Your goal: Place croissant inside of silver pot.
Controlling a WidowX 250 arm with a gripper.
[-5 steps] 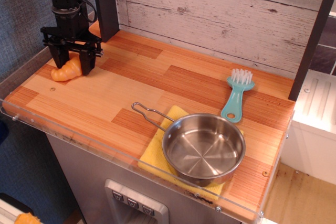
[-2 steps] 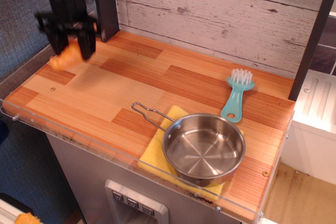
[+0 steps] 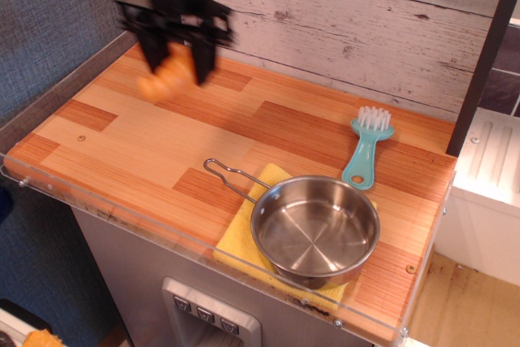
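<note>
My gripper (image 3: pixel 175 67) is motion-blurred, up in the air over the back left of the wooden counter. It is shut on the orange croissant (image 3: pixel 162 77), which hangs between its black fingers, clear of the wood. The silver pot (image 3: pixel 315 229) sits empty at the front right on a yellow cloth (image 3: pixel 236 241), its wire handle (image 3: pixel 227 176) pointing left. The gripper is well to the left of and behind the pot.
A teal brush (image 3: pixel 366 148) with white bristles lies behind the pot at the right. A plank wall (image 3: pixel 341 22) runs along the back. A dark post (image 3: pixel 487 54) stands at the right. A clear acrylic lip (image 3: pixel 162 229) edges the counter's front.
The gripper has lifted the croissant off the counter at the far left and carried it up and to the right, toward the middle. Pot and brush have not moved.
</note>
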